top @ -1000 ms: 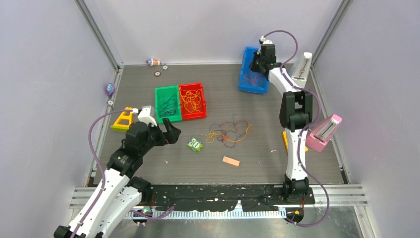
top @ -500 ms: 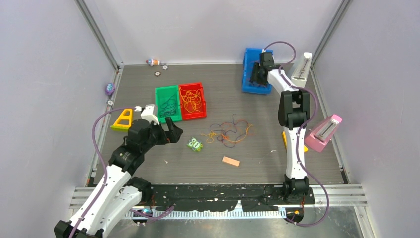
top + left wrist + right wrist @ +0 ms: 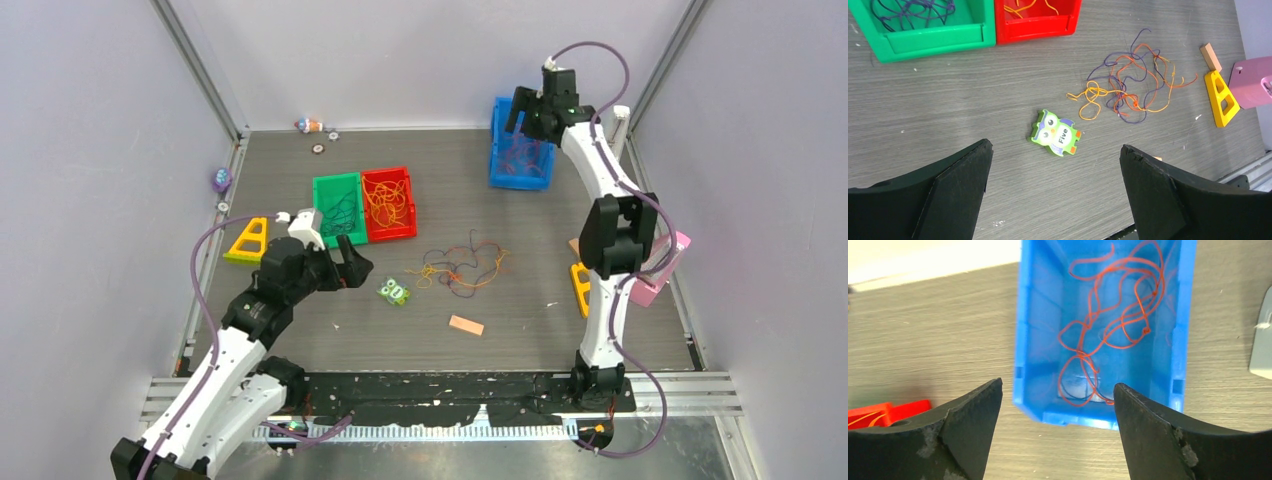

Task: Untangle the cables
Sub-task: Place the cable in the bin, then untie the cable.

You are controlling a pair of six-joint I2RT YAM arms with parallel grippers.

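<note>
A loose tangle of orange, red and dark purple cables lies mid-table, also in the left wrist view. Red cables lie in the blue bin at the back right. Dark cables fill the green bin. Orange cables fill the red bin. My right gripper hangs open above the blue bin, jaws empty. My left gripper is open and empty, well above the table left of the tangle.
A green owl puzzle piece lies just ahead of the left gripper. An orange block lies nearer the front. Yellow triangle pieces sit at left and right. A pink wedge-shaped object and a grey one stand along the right side.
The right gripper has opened and risen out of the blue bin, leaving red cables inside. The left arm has edged slightly to the right, still open.
</note>
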